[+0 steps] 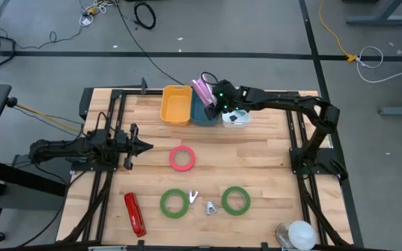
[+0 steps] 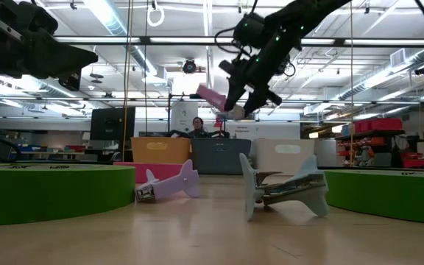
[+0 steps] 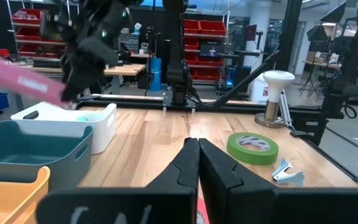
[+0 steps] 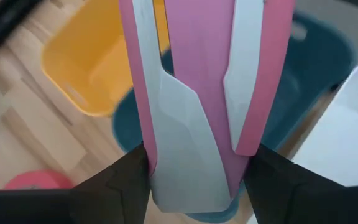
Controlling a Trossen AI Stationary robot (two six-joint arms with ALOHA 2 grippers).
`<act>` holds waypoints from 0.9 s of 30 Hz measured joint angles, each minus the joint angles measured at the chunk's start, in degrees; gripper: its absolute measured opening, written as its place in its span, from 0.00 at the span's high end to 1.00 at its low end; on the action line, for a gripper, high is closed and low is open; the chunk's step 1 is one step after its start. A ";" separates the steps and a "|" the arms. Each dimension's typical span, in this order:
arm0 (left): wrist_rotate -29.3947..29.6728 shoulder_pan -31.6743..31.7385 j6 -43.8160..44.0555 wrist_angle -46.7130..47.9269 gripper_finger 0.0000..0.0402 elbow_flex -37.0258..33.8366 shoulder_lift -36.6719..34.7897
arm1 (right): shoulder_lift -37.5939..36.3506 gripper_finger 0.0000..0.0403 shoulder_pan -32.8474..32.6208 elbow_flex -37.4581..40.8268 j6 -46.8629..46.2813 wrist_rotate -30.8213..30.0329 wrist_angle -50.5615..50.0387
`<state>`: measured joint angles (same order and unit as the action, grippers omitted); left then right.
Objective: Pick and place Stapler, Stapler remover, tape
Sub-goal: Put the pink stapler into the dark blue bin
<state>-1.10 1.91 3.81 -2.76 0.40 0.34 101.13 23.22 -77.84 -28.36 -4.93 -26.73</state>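
Note:
My right gripper (image 1: 216, 98) is shut on a pink stapler (image 4: 197, 81) and holds it in the air over the teal bin (image 1: 202, 113) at the table's far side. A red stapler (image 1: 135, 213) lies flat near the front left. Two staple removers (image 1: 193, 198) (image 1: 210, 207) rest between two green tape rolls (image 1: 174, 203) (image 1: 235, 200). A pinkish-red tape roll (image 1: 182, 158) lies flat at mid-table. My left gripper (image 1: 145, 146) waits shut at the table's left, pointing level. My right gripper pinches the pink stapler by its two long sides (image 4: 146, 158) near one end, one finger (image 4: 120, 183) on each side. The fingers slant down from the table's right, and the stapler runs on beyond them. It is lifted clear, tilted, above the teal bin.
A yellow bin (image 1: 176, 104) stands left of the teal bin and a white bin (image 1: 237, 117) right of it, all in a row at the far edge. A white round-topped object (image 1: 299, 233) stands at the front right corner. Bare wood lies between the bins and the tape rolls.

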 joint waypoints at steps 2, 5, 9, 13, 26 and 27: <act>-0.02 -0.01 -0.02 0.00 0.98 -0.02 0.02 | 1.56 0.46 0.05 0.00 -0.87 0.68 -0.32; -0.02 -0.02 -0.02 0.00 0.98 -0.02 0.02 | 3.36 0.46 0.31 0.00 -3.12 1.94 -0.46; -0.02 0.00 -0.02 0.00 0.98 0.00 0.02 | 4.77 0.46 0.62 0.00 -5.22 2.92 -0.38; -0.02 -0.02 -0.02 0.00 0.98 -0.02 0.02 | 5.30 0.46 1.24 0.00 -5.47 2.63 0.26; -0.02 -0.01 0.00 0.00 0.98 -0.01 0.01 | 5.41 0.46 2.16 0.00 -5.24 -1.52 0.33; -0.01 -0.02 -0.02 0.00 0.98 0.00 0.02 | 5.41 0.46 2.18 0.00 -5.24 -1.55 0.48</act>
<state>-1.11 1.89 3.79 -2.76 0.40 0.36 106.54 25.40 -77.84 -33.61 -6.47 -26.25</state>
